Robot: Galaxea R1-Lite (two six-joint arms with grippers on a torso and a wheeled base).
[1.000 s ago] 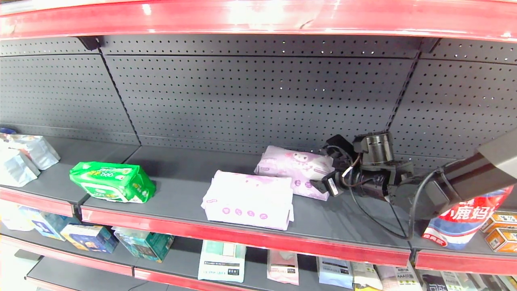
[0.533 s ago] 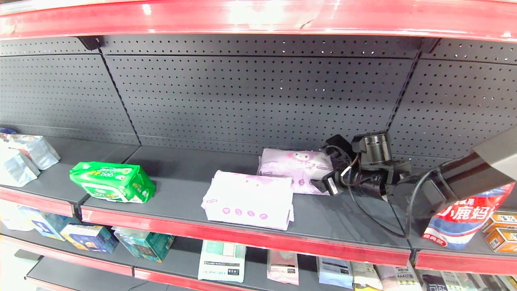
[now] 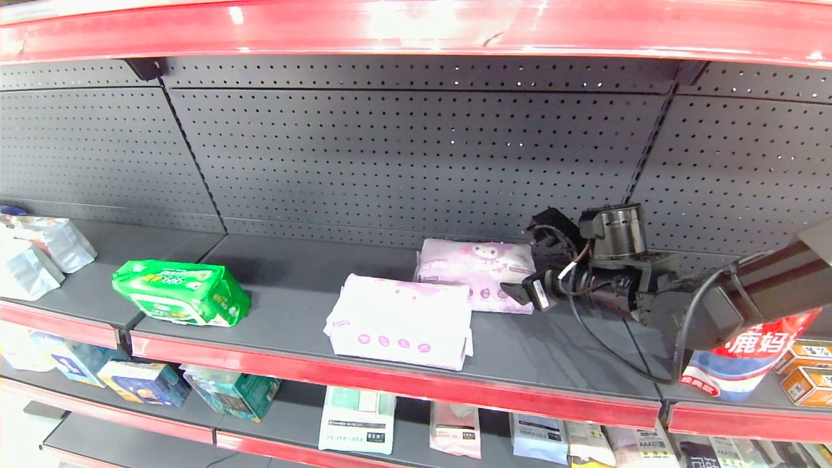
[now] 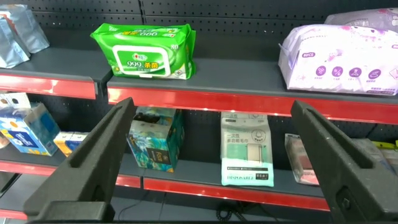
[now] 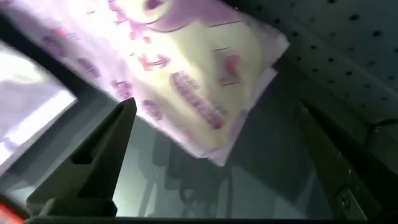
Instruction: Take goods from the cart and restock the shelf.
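Observation:
A pink pack with a cartoon figure (image 3: pixel 478 273) lies flat at the back of the grey shelf (image 3: pixel 292 286). My right gripper (image 3: pixel 534 265) is open at the pack's right end, and nothing is between its fingers. In the right wrist view the pink pack (image 5: pixel 186 81) lies just beyond the open right gripper (image 5: pixel 214 109). A larger pink-and-white pack (image 3: pixel 400 322) sits in front of it near the shelf's red edge. My left gripper (image 4: pixel 211 106) is open and empty, held in front of the shelving, facing the green pack (image 4: pixel 143 53) and the pink-and-white pack (image 4: pixel 339 62).
A green wipes pack (image 3: pixel 179 292) lies to the left on the shelf, with silver bags (image 3: pixel 39 253) further left. A red-and-blue bag (image 3: pixel 747 357) and orange boxes (image 3: pixel 803 370) stand at the right. The pegboard wall (image 3: pixel 416 156) closes the back. Lower shelves hold several packs.
The cartoon pack has dropped from a tilted position to lie flat on the shelf. My right gripper has let go of it and drawn back slightly to the right.

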